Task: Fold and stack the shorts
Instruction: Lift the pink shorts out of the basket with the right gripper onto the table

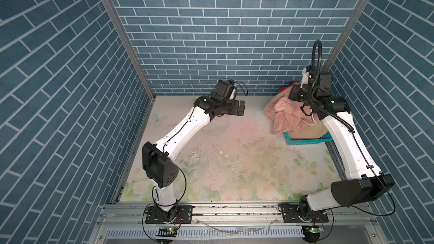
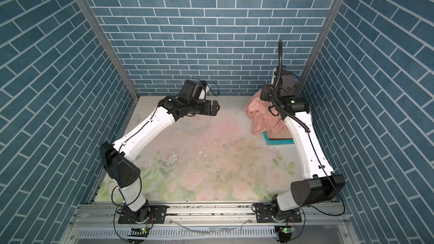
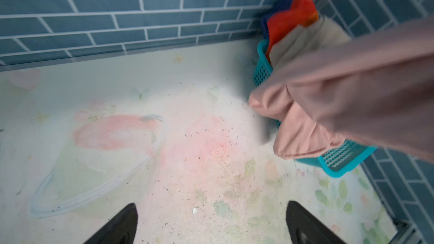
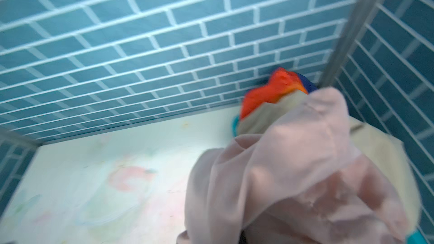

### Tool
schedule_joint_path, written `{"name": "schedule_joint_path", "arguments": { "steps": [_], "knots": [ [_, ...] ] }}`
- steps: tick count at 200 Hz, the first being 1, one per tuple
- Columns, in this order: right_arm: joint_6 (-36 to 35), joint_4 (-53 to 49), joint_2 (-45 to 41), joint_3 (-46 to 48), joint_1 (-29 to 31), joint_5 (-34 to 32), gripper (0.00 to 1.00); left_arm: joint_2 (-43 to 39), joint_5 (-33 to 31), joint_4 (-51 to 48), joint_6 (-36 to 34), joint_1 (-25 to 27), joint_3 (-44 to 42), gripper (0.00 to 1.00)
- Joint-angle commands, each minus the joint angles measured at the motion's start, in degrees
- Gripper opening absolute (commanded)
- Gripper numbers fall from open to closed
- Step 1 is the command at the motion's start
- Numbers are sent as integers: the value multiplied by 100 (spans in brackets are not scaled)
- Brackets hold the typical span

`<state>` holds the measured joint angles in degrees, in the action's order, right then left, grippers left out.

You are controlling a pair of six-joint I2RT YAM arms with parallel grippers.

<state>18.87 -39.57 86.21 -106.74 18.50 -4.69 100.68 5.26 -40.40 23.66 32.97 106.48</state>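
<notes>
floral-print worktop (image 1: 223, 160), blue brick walls. pale pink soft shorts (image 1: 281, 116) hang downward from clamped right gripper (image 1: 292, 97) over teal perforated basket (image 1: 305, 140), far-right corner; left gripper (image 1: 240, 108) wide open, empty, facing them, apart.

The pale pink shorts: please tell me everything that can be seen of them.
The pale pink shorts are plain, soft, matt cloth, bunched in loose folds, not folded. The shut right gripper, fingertips hidden in the cloth, holds their top; the rest hangs over the teal basket at the table's far right corner, draping across its rim and the beige shorts inside. A white cord, perhaps the drawstring, shows beside the arm. Whether the lowest corner touches the table cannot be told.
</notes>
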Motion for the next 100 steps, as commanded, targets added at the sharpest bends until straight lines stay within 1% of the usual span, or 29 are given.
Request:
{"name": "schedule_joint_path", "arguments": {
  "steps": [1, 11, 22, 35, 37, 43, 51, 58, 66, 76, 87, 88, 90, 100],
  "knots": [
    [184, -16, 443, -1287, 929, 730, 0, -816, 547, 3, 751, -837, -612, 100],
    [261, -43, 767, -1726, 1254, 917, 0, -1216, 705, 310, 943, -1175, -1081, 100],
    [501, -175, 1171, -2003, 1452, 933, 0, -1666, 828, 653, 1084, -1488, -1569, 100],
    [871, -392, 1644, -1971, 1576, 933, 0, -2083, 931, 929, 1184, -1773, -2010, 100],
    [907, -417, 1714, -1944, 1595, 1079, 0, -2135, 950, 942, 1193, -1817, -2055, 100],
    [945, -454, 1890, -1812, 1650, 1224, 0, -2257, 979, 983, 1224, -1899, -2185, 100],
    [968, -464, 2054, -1557, 1751, 1286, 12, -2370, 1034, 975, 1229, -1985, -2309, 100],
    [999, -438, 2131, -1282, 1815, 1305, 25, -2423, 1106, 923, 1220, -2038, -2377, 100],
    [1043, -304, 2123, -900, 1859, 1396, 41, -2462, 1192, 842, 1200, -2077, -2454, 100],
    [1106, -108, 1989, -410, 1861, 1461, 58, -2483, 1302, 773, 1180, -2093, -2548, 100],
    [1114, 69, 1736, 113, 1868, 1422, 74, -2483, 1449, 771, 1162, -2104, -2699, 100],
    [1114, 69, 1736, 113, 1868, 1422, 74, -2483, 1459, 771, 1160, -2103, -2718, 100],
    [1107, 114, 1648, 237, 1860, 1380, 78, -2483, 1489, 777, 1165, -2102, -2746, 100],
    [1025, 145, 1420, 596, 1850, 1215, 90, -2456, 1616, 858, 1214, -2094, -2919, 100]
  ]
}}
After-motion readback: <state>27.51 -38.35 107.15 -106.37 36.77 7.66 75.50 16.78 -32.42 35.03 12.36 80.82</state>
